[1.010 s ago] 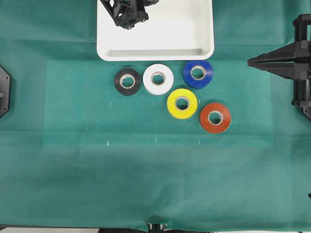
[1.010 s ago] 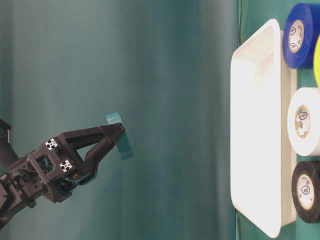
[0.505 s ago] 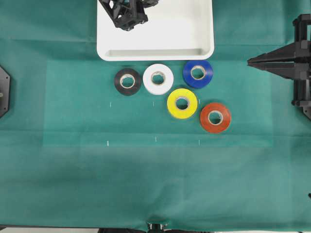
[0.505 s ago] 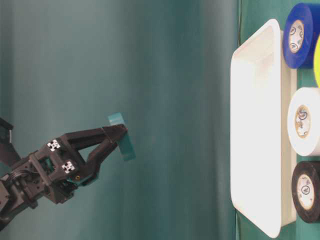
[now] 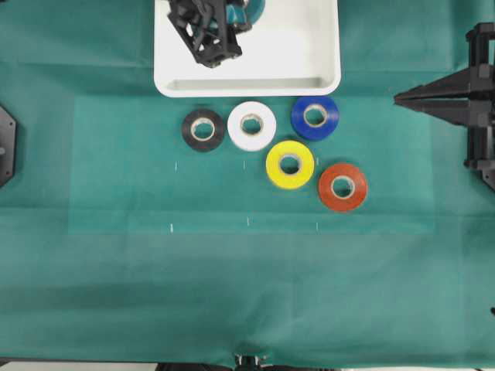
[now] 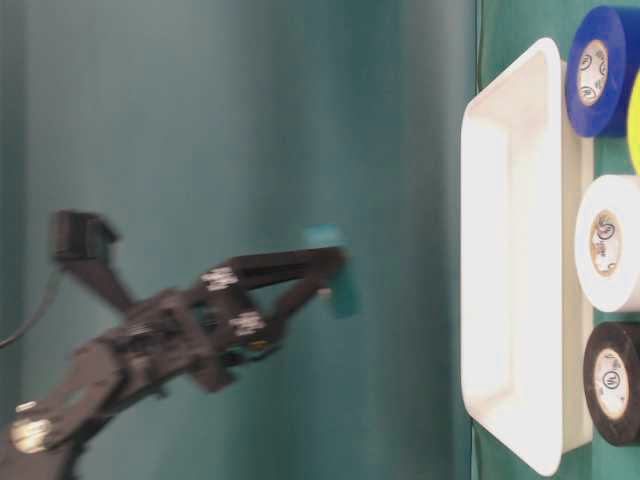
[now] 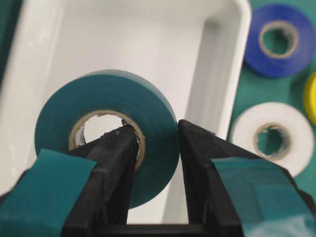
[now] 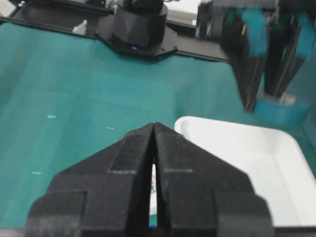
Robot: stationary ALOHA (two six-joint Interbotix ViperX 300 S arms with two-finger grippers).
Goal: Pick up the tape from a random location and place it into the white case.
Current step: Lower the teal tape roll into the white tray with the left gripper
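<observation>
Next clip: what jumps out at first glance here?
The left gripper holds the teal tape by its wall, one finger through the core, above the white case at the table's far edge. In front of the case lie five loose rolls: black, white, blue, yellow, red.

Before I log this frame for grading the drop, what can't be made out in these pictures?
- Overhead: the left gripper covers most of the tape, and the top edge cuts off the white case.
- Table-level: motion blur smears the tape; its gap above the case is unclear.
- Right wrist: the shut right gripper blocks the near tray; the tape is blurred.
</observation>
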